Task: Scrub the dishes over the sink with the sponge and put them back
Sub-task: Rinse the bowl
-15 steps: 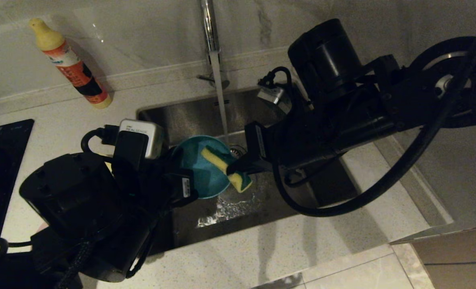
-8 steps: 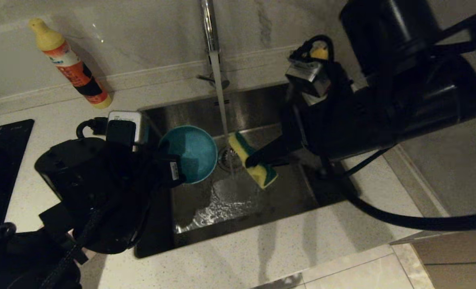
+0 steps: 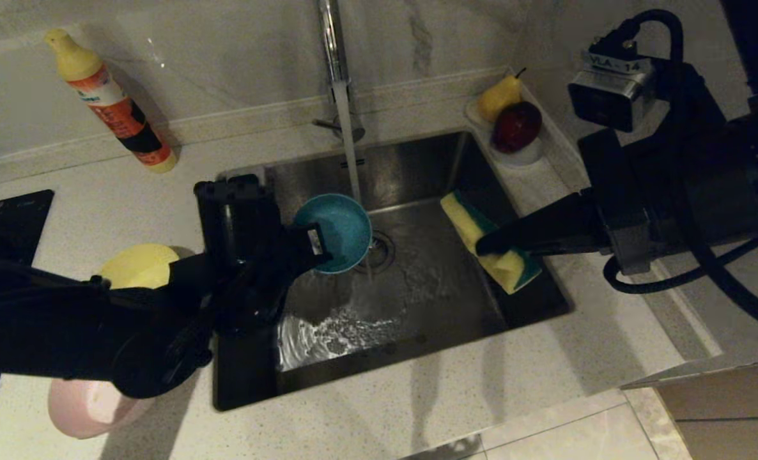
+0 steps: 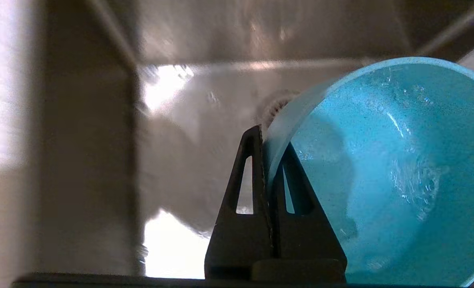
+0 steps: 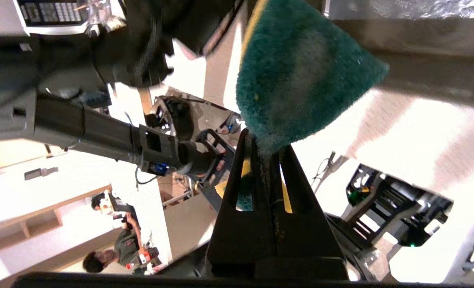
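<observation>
Pulled apart since a second ago: sponge (image 3: 491,241) off the light blue bowl (image 3: 334,231), now at 3 o'clock over the sink (image 3: 417,300). Left gripper (image 3: 318,252) jaws clamped on smooth plastic bowl rim under tap (image 3: 335,57) stream. Right gripper (image 3: 484,246) jaws pinched on soft foam sponge, green scouring face. Rinse step, probably; next, return bowl to table beside yellow bowl (image 3: 137,265).

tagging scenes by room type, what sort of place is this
Most likely a home-style kitchen counter: a steel sink under a running tap, a dark hob set into the pale worktop, and a dish of fruit by the marble wall.
</observation>
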Available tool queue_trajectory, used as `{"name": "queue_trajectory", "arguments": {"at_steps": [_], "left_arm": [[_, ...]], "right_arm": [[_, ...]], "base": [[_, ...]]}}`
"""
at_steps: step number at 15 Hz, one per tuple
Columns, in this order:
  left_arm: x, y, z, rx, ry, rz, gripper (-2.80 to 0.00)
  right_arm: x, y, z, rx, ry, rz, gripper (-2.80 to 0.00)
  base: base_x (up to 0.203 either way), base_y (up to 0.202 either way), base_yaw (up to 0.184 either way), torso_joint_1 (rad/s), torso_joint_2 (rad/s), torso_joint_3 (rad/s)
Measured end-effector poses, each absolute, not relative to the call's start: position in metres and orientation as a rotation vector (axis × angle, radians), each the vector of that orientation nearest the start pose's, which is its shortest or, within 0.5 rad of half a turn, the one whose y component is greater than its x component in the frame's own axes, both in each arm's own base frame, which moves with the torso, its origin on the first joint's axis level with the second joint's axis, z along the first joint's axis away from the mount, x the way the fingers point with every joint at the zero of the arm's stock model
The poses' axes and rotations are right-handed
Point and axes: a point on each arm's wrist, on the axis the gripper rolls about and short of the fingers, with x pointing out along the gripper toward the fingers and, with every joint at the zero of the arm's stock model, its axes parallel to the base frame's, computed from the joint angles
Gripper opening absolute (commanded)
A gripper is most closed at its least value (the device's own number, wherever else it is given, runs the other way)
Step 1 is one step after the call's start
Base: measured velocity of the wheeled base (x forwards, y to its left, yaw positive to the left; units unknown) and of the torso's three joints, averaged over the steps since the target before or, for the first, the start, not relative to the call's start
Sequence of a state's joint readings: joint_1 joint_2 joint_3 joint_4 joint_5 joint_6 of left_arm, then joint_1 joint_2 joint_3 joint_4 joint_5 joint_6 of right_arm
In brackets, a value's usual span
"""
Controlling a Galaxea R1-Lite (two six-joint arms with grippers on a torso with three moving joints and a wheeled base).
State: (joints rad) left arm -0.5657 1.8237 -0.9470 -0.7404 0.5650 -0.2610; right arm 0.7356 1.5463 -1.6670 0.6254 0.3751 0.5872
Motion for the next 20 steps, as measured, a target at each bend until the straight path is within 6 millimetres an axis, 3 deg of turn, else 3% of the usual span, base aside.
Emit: {"name": "queue_trajectory", "arguments": {"at_steps": [4,9,20], "left_arm": [[0.317,-0.186,0.192,-0.343,0.226,-0.024,-2.8],[0.343,-0.18,0.181,-0.408,0.241,0.031,-2.8],[0.33,-0.174,0.187,-0.398,0.278,0.014,-2.8]], "right_arm": [[0.167,0.157,0.344,0.423,0.82,0.877,-2.8],[0.166,0.151,0.341,0.427,0.824,0.859,-2.8],[0.162,0.146,0.339,0.43,0.828,0.857,-2.8]], "base": [[0.0,0.0,0.0,0.0,0.0,0.0],[0.0,0.0,0.0,0.0,0.0,0.0],[0.0,0.0,0.0,0.0,0.0,0.0]]}}
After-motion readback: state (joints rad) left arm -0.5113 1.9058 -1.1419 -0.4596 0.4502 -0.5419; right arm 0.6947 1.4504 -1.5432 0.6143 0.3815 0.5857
